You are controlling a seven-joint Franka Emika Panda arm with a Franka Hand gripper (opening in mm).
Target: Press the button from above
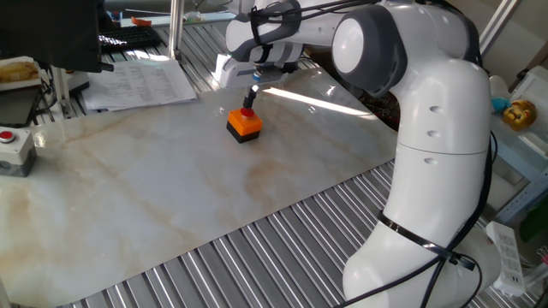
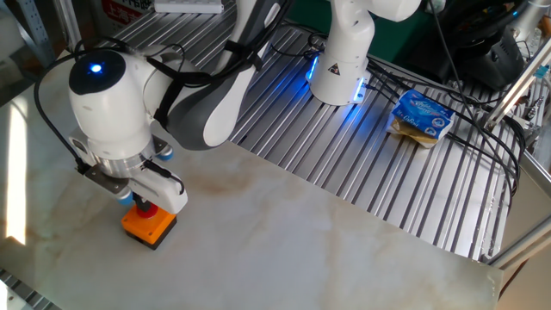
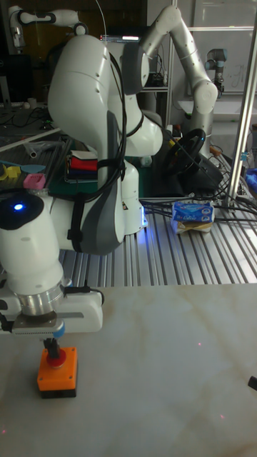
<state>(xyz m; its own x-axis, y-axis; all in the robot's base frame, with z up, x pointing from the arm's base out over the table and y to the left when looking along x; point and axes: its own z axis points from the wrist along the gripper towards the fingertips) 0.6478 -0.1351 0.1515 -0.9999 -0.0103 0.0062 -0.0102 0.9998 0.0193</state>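
While the gripper points straight down, its fingertips touch the button atop the orange box, at the table's far side; the jaws are shut.

A robotics lab is indicated: a second robot arm is mounted behind, and cables are strewn over ribbed metal benching.

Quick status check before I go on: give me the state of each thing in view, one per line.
Button: upright on its orange box, gripper tips right on top of it; whether it is pressed in cannot be told.
Gripper: pointing straight down over the button, fingers shut.
Grey-box button: at the table's far edge, untouched.
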